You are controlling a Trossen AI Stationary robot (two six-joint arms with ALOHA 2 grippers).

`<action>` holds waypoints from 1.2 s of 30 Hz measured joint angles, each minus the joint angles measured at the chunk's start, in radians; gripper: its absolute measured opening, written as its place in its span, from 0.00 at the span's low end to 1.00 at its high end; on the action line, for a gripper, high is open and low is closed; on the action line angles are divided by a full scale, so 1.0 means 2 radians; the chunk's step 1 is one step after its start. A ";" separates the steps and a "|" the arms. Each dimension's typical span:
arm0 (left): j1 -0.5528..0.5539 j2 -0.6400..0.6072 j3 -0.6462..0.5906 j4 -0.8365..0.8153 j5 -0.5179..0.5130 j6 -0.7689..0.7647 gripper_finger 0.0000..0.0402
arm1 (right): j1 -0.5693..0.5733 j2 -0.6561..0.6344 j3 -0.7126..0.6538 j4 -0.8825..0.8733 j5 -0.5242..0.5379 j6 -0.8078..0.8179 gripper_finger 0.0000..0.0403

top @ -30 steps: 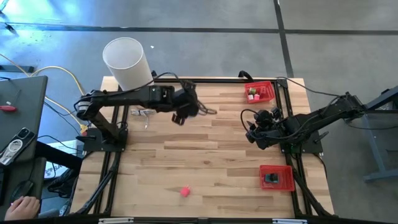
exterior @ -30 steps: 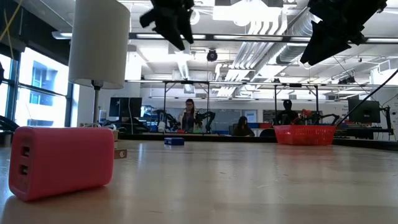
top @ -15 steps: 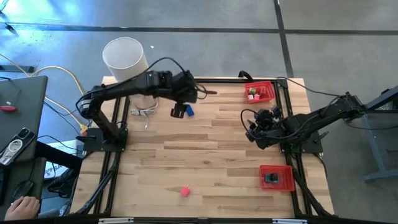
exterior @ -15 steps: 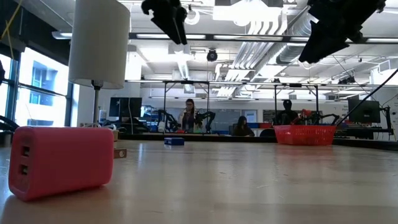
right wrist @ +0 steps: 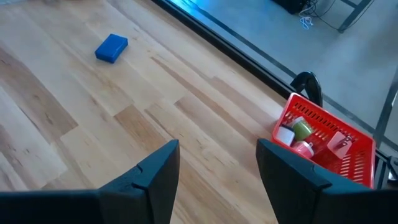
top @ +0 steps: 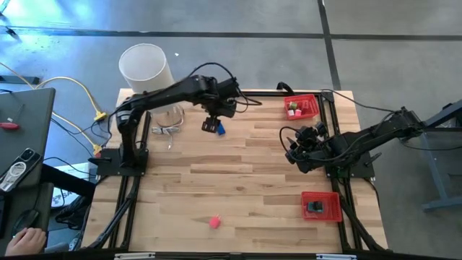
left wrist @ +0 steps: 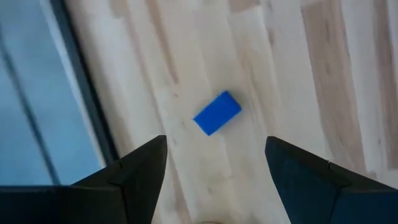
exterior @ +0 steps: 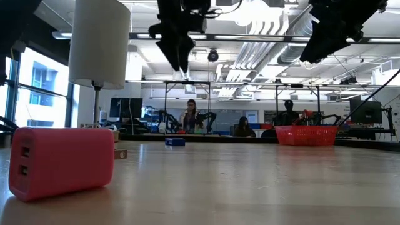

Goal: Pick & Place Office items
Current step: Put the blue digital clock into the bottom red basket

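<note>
A small blue piece [top: 220,130] lies flat on the wooden table near its far edge; it also shows in the left wrist view [left wrist: 216,113], the right wrist view [right wrist: 112,48] and the low view [exterior: 175,142]. My left gripper [top: 211,126] hangs open above it, pointing steeply down, its fingers [left wrist: 149,168] still well clear of the piece. A pink piece [top: 214,222] lies near the front edge, close to the low camera [exterior: 62,162]. My right gripper [top: 292,153] waits open in the air at the right [right wrist: 217,180].
A red tray [top: 302,107] at the far right corner holds several small pieces [right wrist: 298,134]. A second red tray [top: 320,206] at the near right holds a black piece. A tall white cylinder [top: 148,72] stands at the far left, with a wiry thing [top: 166,130] on the table beside it.
My left arm has swung its forearm toward the table's far edge. Its gripper has tipped to point more steeply down and has sunk a little over the blue piece, which the gripper hid from above one second ago and which now shows beside it.
</note>
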 joint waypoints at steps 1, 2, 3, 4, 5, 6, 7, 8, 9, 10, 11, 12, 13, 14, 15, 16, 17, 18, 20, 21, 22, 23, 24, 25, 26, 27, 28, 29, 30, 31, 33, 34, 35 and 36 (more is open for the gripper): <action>0.001 0.007 0.001 -0.003 0.009 0.007 0.66 | 0.000 0.000 0.000 0.000 0.000 -0.001 0.50; 0.002 0.014 0.001 -0.006 0.017 0.015 0.66 | 0.000 0.000 0.000 0.000 0.000 -0.003 0.50; 0.005 0.022 0.001 -0.013 0.021 0.024 0.66 | 0.000 0.000 0.000 0.000 0.000 -0.005 0.50; 0.006 0.031 0.001 -0.019 0.022 0.033 0.66 | 0.000 0.000 0.000 0.000 0.000 -0.007 0.50; 0.006 0.039 0.001 -0.020 0.022 0.043 0.66 | 0.000 0.000 0.000 0.000 0.000 -0.008 0.50; 0.006 0.046 0.001 -0.017 0.023 0.053 0.66 | 0.000 0.000 0.000 0.000 0.000 -0.009 0.50; 0.005 0.053 0.001 -0.015 0.023 0.064 0.66 | 0.000 0.000 0.000 0.001 0.000 -0.009 0.50; 0.005 0.058 0.001 -0.015 0.022 0.074 0.66 | 0.000 0.000 0.000 0.001 0.000 -0.009 0.50; 0.004 0.063 0.001 -0.014 0.022 0.083 0.66 | 0.000 0.000 0.000 0.001 0.000 -0.009 0.50; 0.004 0.068 0.001 -0.009 0.023 0.091 0.66 | 0.000 0.000 0.000 0.001 0.000 -0.009 0.50; 0.003 0.073 0.001 -0.004 0.023 0.097 0.66 | 0.000 0.000 0.000 0.001 0.000 -0.009 0.50; 0.003 0.079 0.001 0.006 0.023 0.101 0.66 | 0.000 0.000 0.000 0.001 0.000 -0.009 0.50; 0.003 0.083 0.001 0.017 0.026 0.103 0.66 | 0.000 0.000 0.000 0.001 0.000 -0.009 0.50; 0.003 0.086 0.001 0.025 0.029 0.106 0.66 | 0.000 0.000 0.000 0.001 0.000 -0.009 0.50; 0.003 0.088 0.001 0.031 0.035 0.109 0.66 | 0.000 0.000 0.000 0.002 0.000 -0.009 0.50; 0.004 0.089 0.001 0.036 0.037 0.113 0.66 | 0.000 0.000 0.000 0.002 0.000 -0.009 0.50; 0.004 0.092 0.001 0.041 0.039 0.117 0.66 | 0.000 0.000 0.000 0.002 0.000 -0.009 0.50; 0.004 0.094 0.001 0.044 0.042 0.120 0.66 | 0.000 0.000 0.000 0.002 0.000 -0.009 0.50; 0.006 0.097 -0.001 0.042 0.045 0.121 0.66 | 0.000 0.000 0.000 0.001 0.000 -0.009 0.50; 0.007 0.101 -0.001 0.043 0.046 0.121 0.66 | 0.000 0.000 0.000 0.002 0.000 -0.009 0.50; 0.008 0.102 -0.001 0.044 0.048 0.121 0.66 | 0.000 0.000 0.000 0.002 0.000 -0.009 0.50; 0.011 0.104 -0.001 0.043 0.054 0.120 0.66 | 0.000 0.000 0.000 0.002 0.000 -0.009 0.50; 0.014 0.104 -0.002 0.042 0.064 0.119 0.66 | 0.000 0.000 0.000 0.002 0.002 -0.009 0.50; 0.016 0.107 -0.001 0.042 0.075 0.120 0.66 | 0.000 0.000 0.000 0.002 0.003 -0.009 0.50; 0.017 0.109 0.000 0.044 0.081 0.123 0.66 | 0.000 0.000 0.000 0.001 0.003 -0.009 0.50; 0.020 0.111 0.000 0.042 0.087 0.124 0.66 | 0.000 0.000 0.000 0.002 0.003 -0.009 0.50; 0.022 0.113 -0.002 0.039 0.089 0.124 0.66 | 0.000 0.000 0.000 0.001 0.003 -0.009 0.50; 0.023 0.116 -0.002 0.036 0.088 0.122 0.66 | 0.000 0.000 0.000 0.001 0.003 -0.009 0.50; 0.024 0.119 -0.001 0.039 0.089 0.123 0.66 | 0.000 0.000 0.000 0.001 0.003 -0.009 0.50; 0.024 0.121 -0.001 0.040 0.088 0.126 0.66 | 0.000 0.000 0.000 0.002 0.002 -0.009 0.50; 0.024 0.124 -0.002 0.032 0.087 0.126 0.66 | 0.000 0.000 0.000 0.001 0.002 -0.009 0.50; 0.024 0.128 -0.001 0.036 0.087 0.127 0.66 | 0.000 0.000 0.000 0.002 0.002 -0.009 0.50; 0.024 0.130 -0.001 0.040 0.087 0.129 0.66 | 0.000 0.000 0.000 0.002 0.002 -0.009 0.50; 0.024 0.132 -0.001 0.036 0.087 0.128 0.66 | 0.000 0.000 0.000 0.002 0.002 -0.009 0.50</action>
